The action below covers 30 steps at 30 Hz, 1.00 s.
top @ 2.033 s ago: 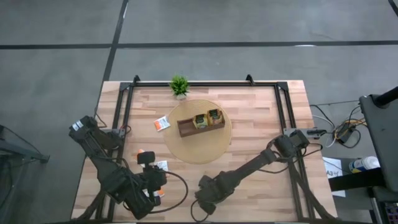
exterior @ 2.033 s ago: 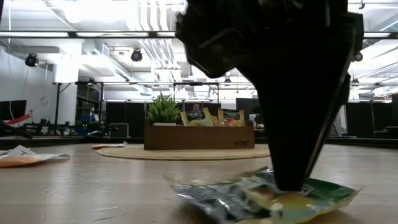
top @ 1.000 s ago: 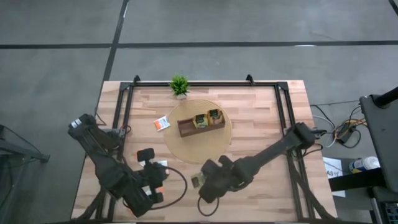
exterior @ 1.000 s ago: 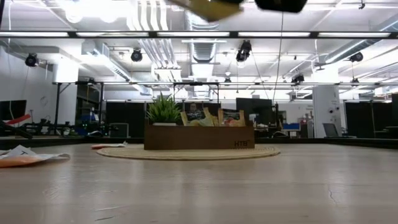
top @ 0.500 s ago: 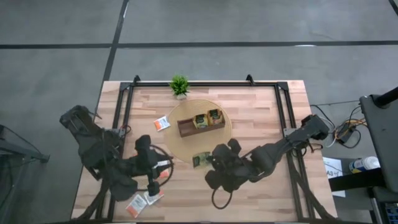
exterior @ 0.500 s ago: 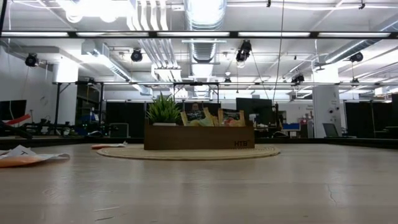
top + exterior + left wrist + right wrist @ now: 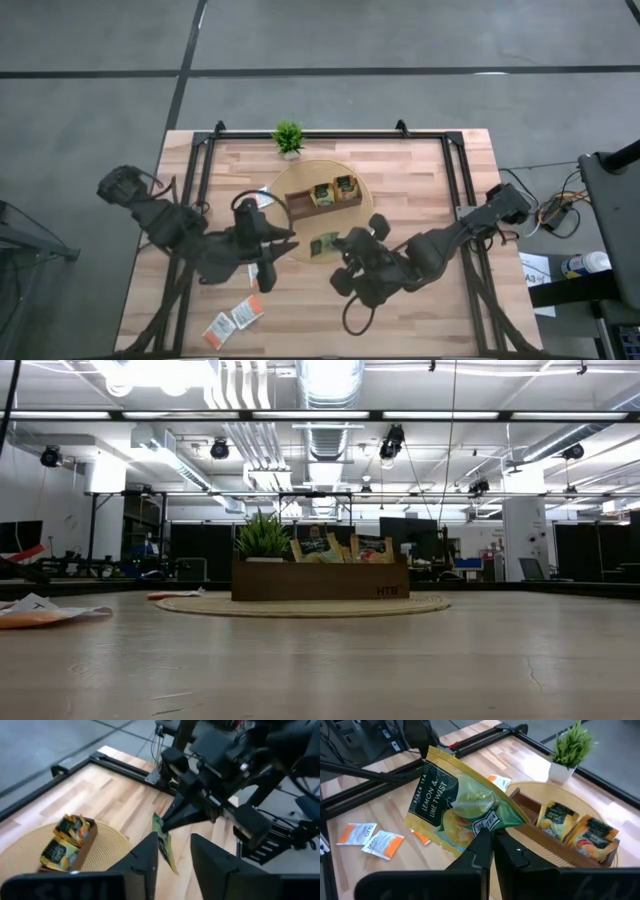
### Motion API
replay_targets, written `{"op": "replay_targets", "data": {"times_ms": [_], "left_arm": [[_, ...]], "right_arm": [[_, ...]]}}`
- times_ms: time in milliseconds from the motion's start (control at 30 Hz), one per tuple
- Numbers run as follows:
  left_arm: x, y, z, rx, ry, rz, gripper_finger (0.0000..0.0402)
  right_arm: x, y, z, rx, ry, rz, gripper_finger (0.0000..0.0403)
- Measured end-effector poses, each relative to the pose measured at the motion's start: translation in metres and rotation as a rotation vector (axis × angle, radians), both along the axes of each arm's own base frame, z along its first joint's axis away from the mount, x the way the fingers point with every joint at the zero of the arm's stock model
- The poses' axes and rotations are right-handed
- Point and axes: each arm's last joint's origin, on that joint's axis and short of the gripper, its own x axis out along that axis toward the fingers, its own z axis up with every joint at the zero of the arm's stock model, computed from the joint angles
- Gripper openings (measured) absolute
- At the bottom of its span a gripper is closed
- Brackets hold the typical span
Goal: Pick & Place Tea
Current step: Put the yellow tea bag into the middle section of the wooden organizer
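above the tabletop, near its middle: both arms meet over the near part of the round mat
right pincer [image 7: 492,836]: closed on a corner of a green-and-yellow tea packet [image 7: 461,807]; in the high view that pincer [image 7: 335,250] sits at the mat's near edge, raised off the tabletop
held packet: pinched at its lower corner, fanning up and away from the fingertips, its printed face tilted toward the right wrist camera; from above it shows as a small green patch [image 7: 322,246] over the near part of the mat [image 7: 300,180] and short of the tray
left pincer [image 7: 172,852]: fingers apart with a clear gap, nothing between them; it points at the held packet [image 7: 164,842], which hangs just beyond its tips without touching them; from above it [image 7: 290,239] lies just left of the packet
tray [image 7: 322,200]: brown, on the mat, with two green-and-yellow packets [image 7: 572,827] standing in it; the low view shows their tops above the tray wall [image 7: 320,581]
loose packets: white-and-orange ones [image 7: 233,320] lie flat near the tabletop's front left; the right wrist view shows two side by side [image 7: 370,839] and one more [image 7: 499,781] near the mat
plant [image 7: 288,137]: small green one in a white pot at the far edge of the tabletop [image 7: 420,180], well apart from both pincers
low view: neither arm shows; one orange packet [image 7: 45,612] lies at the far left
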Motion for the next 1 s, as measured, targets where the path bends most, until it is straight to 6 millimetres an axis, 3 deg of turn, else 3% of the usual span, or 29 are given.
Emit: {"op": "replay_targets", "data": {"times_ms": [233, 367, 667, 1000], "left_arm": [[0.011, 0.018, -0.001, -0.020, 0.010, 0.052, 0.0194], [0.017, 0.028, -0.001, -0.034, 0.003, 0.100, 0.0222], [0.028, 0.045, 0.006, -0.069, -0.063, 0.118, 0.0227], [0.038, 0.058, 0.006, -0.084, -0.073, 0.128, 0.0227]], "right_arm": [[-0.011, -0.008, 0.017, -0.085, -0.033, -0.012, 0.0008], [-0.018, -0.014, 0.028, -0.160, -0.053, -0.033, 0.0008], [-0.024, -0.028, 0.038, -0.308, -0.025, -0.075, 0.0008], [-0.019, -0.044, 0.040, -0.350, 0.006, -0.103, 0.0008]]}}
